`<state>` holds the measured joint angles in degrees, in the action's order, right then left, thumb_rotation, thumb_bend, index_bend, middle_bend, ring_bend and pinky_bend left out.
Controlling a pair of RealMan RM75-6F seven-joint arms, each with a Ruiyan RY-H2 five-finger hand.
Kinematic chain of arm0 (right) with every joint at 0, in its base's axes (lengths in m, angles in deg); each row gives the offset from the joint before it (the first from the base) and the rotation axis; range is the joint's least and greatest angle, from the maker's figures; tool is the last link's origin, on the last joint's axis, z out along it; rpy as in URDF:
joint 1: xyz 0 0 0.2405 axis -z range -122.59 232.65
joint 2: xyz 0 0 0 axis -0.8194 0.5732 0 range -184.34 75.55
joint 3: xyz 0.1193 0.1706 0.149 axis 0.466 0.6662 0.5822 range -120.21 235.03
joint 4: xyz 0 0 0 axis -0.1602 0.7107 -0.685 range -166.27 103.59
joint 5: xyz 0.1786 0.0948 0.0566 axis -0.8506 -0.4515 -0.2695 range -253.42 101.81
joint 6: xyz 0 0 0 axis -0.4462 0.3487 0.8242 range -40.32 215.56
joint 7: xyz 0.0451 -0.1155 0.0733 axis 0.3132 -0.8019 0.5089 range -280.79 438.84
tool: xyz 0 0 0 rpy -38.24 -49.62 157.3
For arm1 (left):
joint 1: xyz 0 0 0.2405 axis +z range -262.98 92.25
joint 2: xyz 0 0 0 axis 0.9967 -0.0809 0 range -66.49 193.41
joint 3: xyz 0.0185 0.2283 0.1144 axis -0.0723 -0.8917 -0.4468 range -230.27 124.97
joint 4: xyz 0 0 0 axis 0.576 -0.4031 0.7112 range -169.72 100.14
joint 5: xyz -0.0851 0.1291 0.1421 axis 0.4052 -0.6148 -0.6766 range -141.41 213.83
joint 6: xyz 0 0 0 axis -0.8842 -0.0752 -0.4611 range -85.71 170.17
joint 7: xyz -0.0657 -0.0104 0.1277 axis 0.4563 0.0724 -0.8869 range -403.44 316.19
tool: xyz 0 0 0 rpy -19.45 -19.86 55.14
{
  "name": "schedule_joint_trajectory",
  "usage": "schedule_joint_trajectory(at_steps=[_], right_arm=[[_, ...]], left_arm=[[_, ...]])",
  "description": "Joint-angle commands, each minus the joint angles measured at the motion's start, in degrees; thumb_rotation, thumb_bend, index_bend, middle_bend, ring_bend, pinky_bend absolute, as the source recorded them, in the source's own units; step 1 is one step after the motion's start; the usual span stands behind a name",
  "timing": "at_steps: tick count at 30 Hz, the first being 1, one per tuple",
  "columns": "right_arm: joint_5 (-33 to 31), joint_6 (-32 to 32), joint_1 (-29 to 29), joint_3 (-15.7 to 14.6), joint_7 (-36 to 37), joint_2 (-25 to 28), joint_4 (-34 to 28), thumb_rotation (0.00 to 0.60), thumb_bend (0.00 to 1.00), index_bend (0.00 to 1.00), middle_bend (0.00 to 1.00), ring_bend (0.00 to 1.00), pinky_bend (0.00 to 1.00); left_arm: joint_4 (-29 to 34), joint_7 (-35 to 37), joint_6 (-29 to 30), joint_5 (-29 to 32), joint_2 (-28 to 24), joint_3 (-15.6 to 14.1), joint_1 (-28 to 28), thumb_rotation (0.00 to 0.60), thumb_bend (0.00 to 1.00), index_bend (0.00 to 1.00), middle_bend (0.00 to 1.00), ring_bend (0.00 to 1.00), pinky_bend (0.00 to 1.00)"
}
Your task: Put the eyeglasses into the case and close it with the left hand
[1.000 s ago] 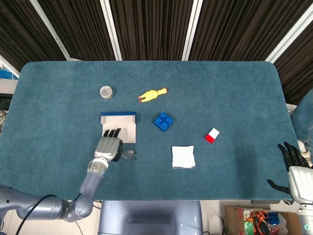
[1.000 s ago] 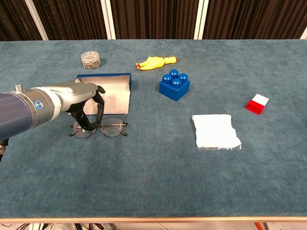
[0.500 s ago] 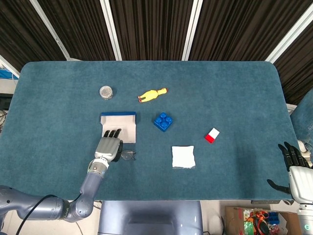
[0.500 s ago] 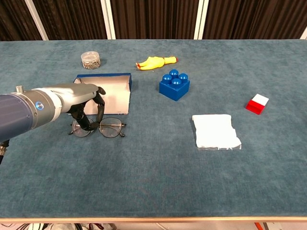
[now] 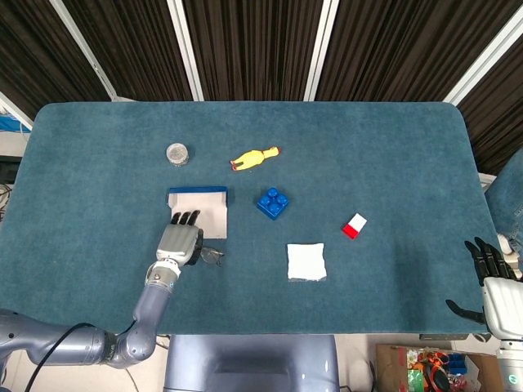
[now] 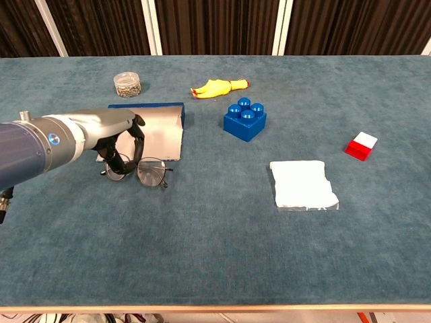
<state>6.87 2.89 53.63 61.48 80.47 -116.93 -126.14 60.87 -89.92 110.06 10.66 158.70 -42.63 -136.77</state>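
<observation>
The eyeglasses [image 6: 149,172] are thin, dark-rimmed and round-lensed. They hang tilted just in front of the open case [image 6: 161,131], a blue-edged box with a pale lining. My left hand [image 6: 116,136] pinches them at their left lens, fingers curled down over the frame. In the head view the left hand [image 5: 181,242] covers most of the eyeglasses [image 5: 212,255] and overlaps the front edge of the case [image 5: 206,209]. My right hand [image 5: 492,273] is off the table's right end, fingers apart and holding nothing.
A small clear jar [image 5: 177,153] and a yellow rubber chicken [image 5: 254,157] lie behind the case. A blue brick [image 5: 272,202] sits right of the case. A white cloth [image 5: 306,261] and a red-and-white block [image 5: 354,225] lie further right.
My left hand has drawn the eyeglasses away from me toward the case's front edge. They now sit tilted and partly lifted. The right hand has not moved.
</observation>
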Motion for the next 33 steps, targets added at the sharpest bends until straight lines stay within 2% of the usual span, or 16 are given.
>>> schedule_joint_trajectory(at_steps=[1,6,16,27,33], right_arm=[[0.0,0.05,-0.02,-0.01,0.02,0.03,-0.04,0.6,0.03,0.0,0.0,0.02,0.19],[0.01,0.05,0.01,-0.06,0.01,0.07,-0.08,0.6,0.03,0.0,0.0,0.02,0.19],[-0.16,0.18,0.01,-0.08,-0.15,0.06,-0.17,0.6,0.03,0.0,0.0,0.02,0.19],[-0.39,0.51,-0.05,-0.11,-0.18,0.12,-0.33,0.6,0.03,0.0,0.0,0.02,0.19],[-0.47,0.55,-0.05,-0.12,-0.34,0.12,-0.39,0.6,0.03,0.0,0.0,0.02,0.19]], left_arm=[[0.14,-0.13,0.34,0.28,-0.21,0.7,-0.23,0.6,0.44,0.58,0.04,0.0,0.0],[-1.45,-1.38,1.2,1.44,0.09,2.66,-1.48,0.6,0.44,0.59,0.04,0.0,0.0],[-10.1,-4.9,0.6,7.35,3.49,7.73,-5.63,0.6,0.44,0.59,0.04,0.0,0.0],[-19.05,-6.1,0.4,7.24,7.49,9.27,-8.12,0.6,0.44,0.59,0.03,0.0,0.0],[-25.25,-6.3,-1.42,9.3,10.37,11.66,-9.56,0.6,0.44,0.59,0.03,0.0,0.0]])
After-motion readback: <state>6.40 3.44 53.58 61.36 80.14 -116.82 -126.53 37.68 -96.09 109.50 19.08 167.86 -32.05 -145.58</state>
